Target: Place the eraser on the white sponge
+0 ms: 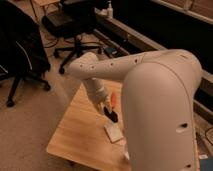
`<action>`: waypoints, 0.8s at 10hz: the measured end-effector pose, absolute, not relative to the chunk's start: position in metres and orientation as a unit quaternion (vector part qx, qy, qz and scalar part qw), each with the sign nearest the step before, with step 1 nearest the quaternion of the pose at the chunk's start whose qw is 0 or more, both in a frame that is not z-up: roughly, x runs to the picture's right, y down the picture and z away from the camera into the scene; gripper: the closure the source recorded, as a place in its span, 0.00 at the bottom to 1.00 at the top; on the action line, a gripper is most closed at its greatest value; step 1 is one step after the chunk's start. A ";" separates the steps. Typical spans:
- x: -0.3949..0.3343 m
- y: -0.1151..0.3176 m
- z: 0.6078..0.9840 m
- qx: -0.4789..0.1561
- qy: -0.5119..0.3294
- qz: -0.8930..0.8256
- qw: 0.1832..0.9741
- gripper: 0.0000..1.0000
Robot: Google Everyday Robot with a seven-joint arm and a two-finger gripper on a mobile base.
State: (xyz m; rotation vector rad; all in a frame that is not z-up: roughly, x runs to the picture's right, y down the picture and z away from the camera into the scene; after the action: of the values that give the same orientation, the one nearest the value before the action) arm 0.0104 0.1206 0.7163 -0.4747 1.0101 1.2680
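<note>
— Office floor behind, with a black chair [20,55] at far left and a second chair [75,22] further back, toward the top middle.

— And nearer?

— Pale wooden tabletop [80,135] low in the middle, seen corner-on, standing on that same floor.

— And the tool?

— Tool [109,113] over the middle of the tabletop, pointing down, at the end of a white arm [160,100] reaching in from the right and filling most of that side.

— Apart or together?

— Clamped on the eraser [113,116], as far as can be made out. Short dark bar at the very tip, tilted, off the wood.

— Anything beside it?

— Orange carrot-shaped thing [114,100] lying just behind the tool, partly hidden by it.

— And the white sponge?

— White sponge [114,132] flat on the tabletop, below the eraser and a little to the right, close against the bulk of the arm. Touching the eraser's lower end or not, cannot tell.
</note>
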 end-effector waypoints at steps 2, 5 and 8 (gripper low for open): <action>0.014 0.132 0.713 -0.188 0.466 0.553 0.665 1.00; 0.014 0.153 0.697 -0.145 0.489 0.537 0.672 1.00; 0.009 0.191 0.681 -0.140 0.506 0.523 0.671 1.00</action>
State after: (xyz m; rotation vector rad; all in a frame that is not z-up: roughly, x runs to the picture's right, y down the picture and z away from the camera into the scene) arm 0.0089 0.1906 0.6814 -0.3143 1.1409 1.1788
